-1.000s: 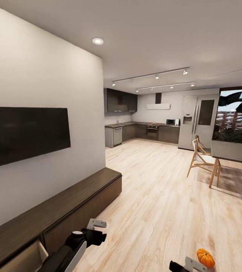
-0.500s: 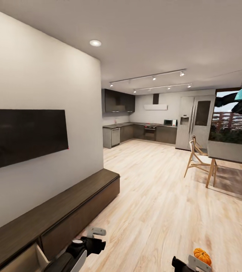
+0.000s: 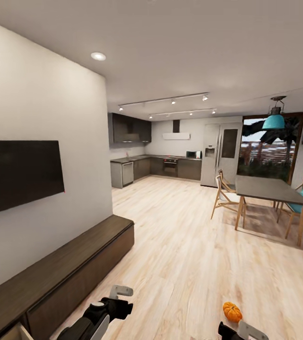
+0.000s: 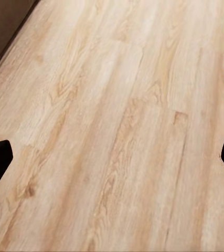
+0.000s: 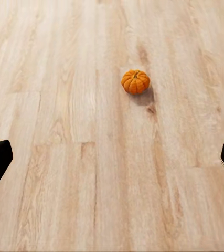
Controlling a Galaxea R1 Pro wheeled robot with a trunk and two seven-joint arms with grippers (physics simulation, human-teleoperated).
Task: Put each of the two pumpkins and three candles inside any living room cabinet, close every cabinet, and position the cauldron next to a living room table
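Head cam faces fwd across room; both wrist cams look down at floor [image 5: 64, 157], sharing pumpkin [image 5: 135, 82].

One orange ribbed pumpkin [image 3: 232, 311] sits upright on the floor, cabinet [image 3: 61, 274] well apart.

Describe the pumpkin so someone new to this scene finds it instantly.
Start at the long dark-brown cabinet under the wall TV, then look across the pale wood floor toward the robot's right side. The pumpkin sits alone on the bare planks, just ahead of the right tool. It is small, round, ribbed and the sole orange item there.
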